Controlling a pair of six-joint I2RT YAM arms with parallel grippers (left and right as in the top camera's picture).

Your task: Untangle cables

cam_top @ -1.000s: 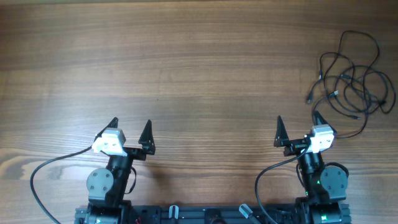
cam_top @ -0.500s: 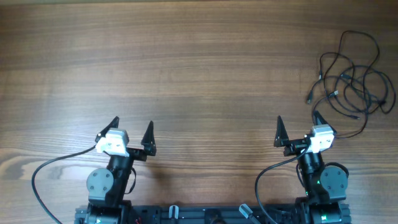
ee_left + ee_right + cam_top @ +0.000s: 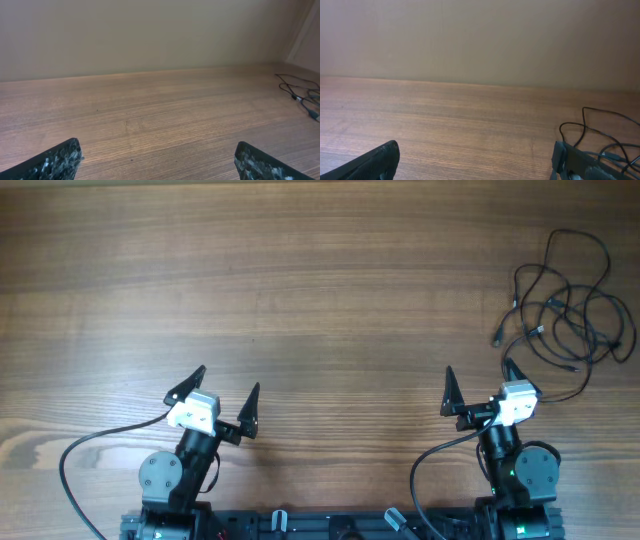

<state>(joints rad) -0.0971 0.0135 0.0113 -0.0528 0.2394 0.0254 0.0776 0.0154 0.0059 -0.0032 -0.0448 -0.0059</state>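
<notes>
The cables [image 3: 565, 305] lie as a loose tangle of thin black loops with small plug ends at the far right of the wooden table [image 3: 320, 290]. My left gripper [image 3: 227, 380] hovers open near the front left, angled slightly to the right, with nothing between its fingers. My right gripper [image 3: 479, 370] is open at the front right, its right finger close to the tangle's nearest loop. The left wrist view has the cables [image 3: 302, 95] far off to the right, beyond the open left gripper [image 3: 157, 162]. In the right wrist view the cables [image 3: 605, 145] sit just behind the right fingertip [image 3: 577, 160].
Thicker black wires [image 3: 75, 460] fixed to the arms curve over the table's front edge beside each base. A plain beige wall [image 3: 480, 40] rises behind the table's far edge.
My left gripper has shifted right and turned slightly clockwise, still open. The right arm and the cables have not moved.
</notes>
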